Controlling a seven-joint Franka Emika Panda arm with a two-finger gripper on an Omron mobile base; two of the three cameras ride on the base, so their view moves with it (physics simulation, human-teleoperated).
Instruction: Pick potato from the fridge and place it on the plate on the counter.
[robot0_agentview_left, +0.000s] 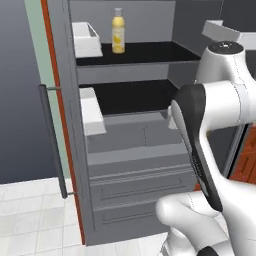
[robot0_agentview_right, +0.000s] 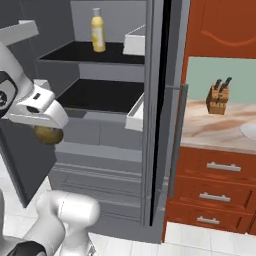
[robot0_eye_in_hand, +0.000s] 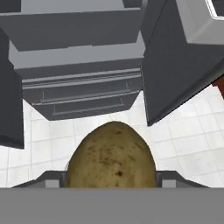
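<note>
- Left base view: grey fridge (robot0_agentview_left: 125, 165) standing open; yellow bottle (robot0_agentview_left: 118, 31) up on a shelf.
- Right base view: gripper (robot0_agentview_right: 46, 131) out of fridge, potato (robot0_agentview_right: 48, 134) tucked under; plate (robot0_agentview_right: 249, 131) far right on counter (robot0_agentview_right: 210, 131).
- Hand view: fingers (robot0_eye_in_hand: 51, 179) squeezing potato between them. Carrying step; next, swing over to plate.

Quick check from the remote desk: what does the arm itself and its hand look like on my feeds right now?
The arm is glossy white, built of rounded tubular links, with a dark charcoal band along one link and a grey cap on a joint. The hand has a boxy white body marked by a small dark slot. No cables show.
</note>
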